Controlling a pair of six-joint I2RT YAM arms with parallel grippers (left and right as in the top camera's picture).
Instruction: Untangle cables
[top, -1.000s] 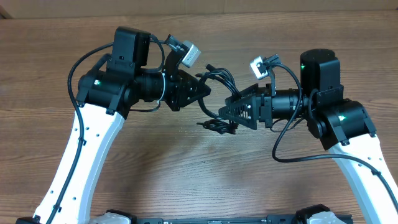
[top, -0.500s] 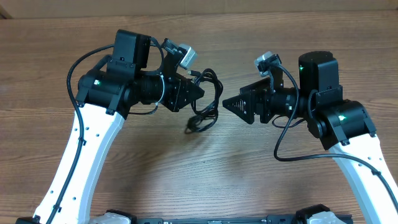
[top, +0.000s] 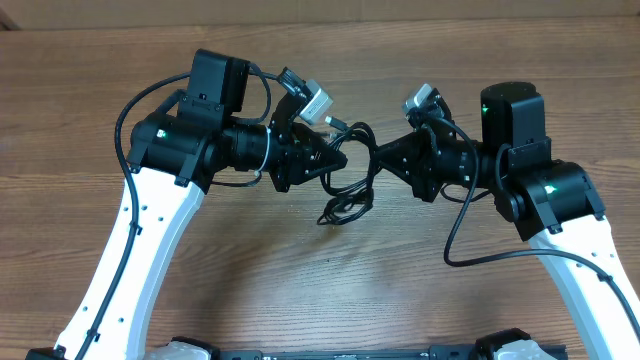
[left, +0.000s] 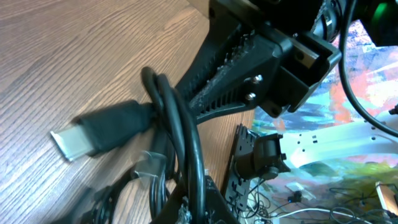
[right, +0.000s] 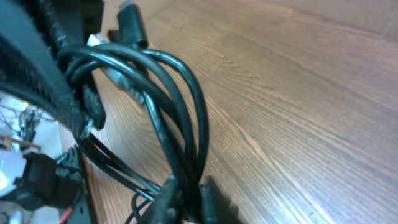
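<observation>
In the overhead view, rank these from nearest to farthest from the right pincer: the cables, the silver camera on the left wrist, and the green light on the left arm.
1. cables: right at the tip of the right pincer.
2. silver camera: farther back, above the left pincer.
3. green light: far across, on the left arm.

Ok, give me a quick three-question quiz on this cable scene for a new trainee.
1. True or false: neither arm touches the cables.
2. The plug seen by the left wrist camera has: A) a metal tip, B) a red cap, C) a bare wire end.
3. Fill in: the left jaws and right jaws are both ____.
Key: 1 false; 2 A; 3 shut.
</observation>
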